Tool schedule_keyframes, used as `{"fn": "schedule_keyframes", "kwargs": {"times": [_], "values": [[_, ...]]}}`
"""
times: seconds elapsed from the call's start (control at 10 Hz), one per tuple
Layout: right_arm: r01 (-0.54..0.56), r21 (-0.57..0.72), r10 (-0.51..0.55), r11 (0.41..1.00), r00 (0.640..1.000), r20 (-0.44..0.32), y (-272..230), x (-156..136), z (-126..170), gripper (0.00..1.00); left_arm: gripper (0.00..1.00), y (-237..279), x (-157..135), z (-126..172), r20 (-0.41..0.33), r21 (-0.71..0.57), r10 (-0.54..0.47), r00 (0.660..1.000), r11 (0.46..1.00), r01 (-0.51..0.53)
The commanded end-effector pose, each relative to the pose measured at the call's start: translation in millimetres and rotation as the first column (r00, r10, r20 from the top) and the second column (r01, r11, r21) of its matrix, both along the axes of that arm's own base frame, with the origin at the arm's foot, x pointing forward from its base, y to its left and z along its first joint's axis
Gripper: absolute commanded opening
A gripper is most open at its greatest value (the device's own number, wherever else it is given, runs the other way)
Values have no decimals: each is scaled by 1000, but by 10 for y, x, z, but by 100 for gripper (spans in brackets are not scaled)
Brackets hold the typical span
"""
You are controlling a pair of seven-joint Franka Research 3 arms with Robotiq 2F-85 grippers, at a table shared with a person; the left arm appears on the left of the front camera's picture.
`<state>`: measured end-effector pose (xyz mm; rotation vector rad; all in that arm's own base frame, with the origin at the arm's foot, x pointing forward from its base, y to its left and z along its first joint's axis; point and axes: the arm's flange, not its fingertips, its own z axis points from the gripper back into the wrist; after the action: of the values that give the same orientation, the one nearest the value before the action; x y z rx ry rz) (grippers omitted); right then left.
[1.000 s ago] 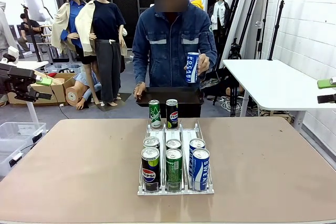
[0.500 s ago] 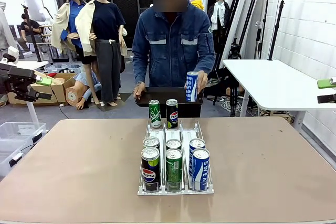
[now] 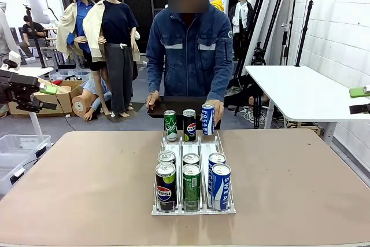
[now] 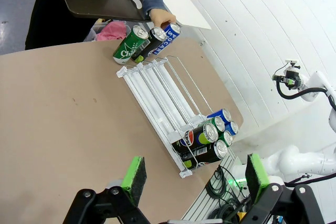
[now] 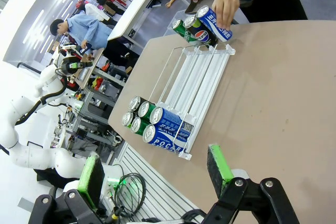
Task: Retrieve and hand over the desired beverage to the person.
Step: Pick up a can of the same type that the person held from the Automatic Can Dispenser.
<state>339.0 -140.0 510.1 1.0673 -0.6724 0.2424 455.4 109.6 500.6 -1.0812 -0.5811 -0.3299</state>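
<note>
On tan table (image 3: 75,183), can rack (image 3: 200,144), person (image 3: 191,50) beyond, white walls (image 3: 335,15)

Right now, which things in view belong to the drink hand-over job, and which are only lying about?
Job: person; blue can in the person's hand; can rack; green can and black can at its far end; six cans at its near end; left gripper and right gripper, both open.

Lying about: white side table; cardboard boxes; clear plastic bin.

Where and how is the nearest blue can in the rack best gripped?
Likely its upper half, from above: the blue can stands upright, its top clear of the rack rails, outer side open, a slim gap to the green can.
</note>
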Motion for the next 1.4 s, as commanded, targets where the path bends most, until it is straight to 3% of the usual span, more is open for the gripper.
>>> {"fn": "schedule_keyframes", "kwargs": {"times": [0.0, 1.0, 1.3], "values": [[-9, 11, 9, 1000, 1000, 7, -3, 5, -6, 100, 100, 8, -3, 5, -1, -5, 2, 1000, 1000, -2], [1, 0, -1, 1000, 1000, 0, -2, -1, 0, 100, 100, 8, -3, 5, -1, -5, 2, 1000, 1000, -2], [-62, -72, 61, 995, 998, -15, 459, -31, 65, 100, 100, 8, -3, 5, -1, -5, 2, 1000, 1000, -2]]}}
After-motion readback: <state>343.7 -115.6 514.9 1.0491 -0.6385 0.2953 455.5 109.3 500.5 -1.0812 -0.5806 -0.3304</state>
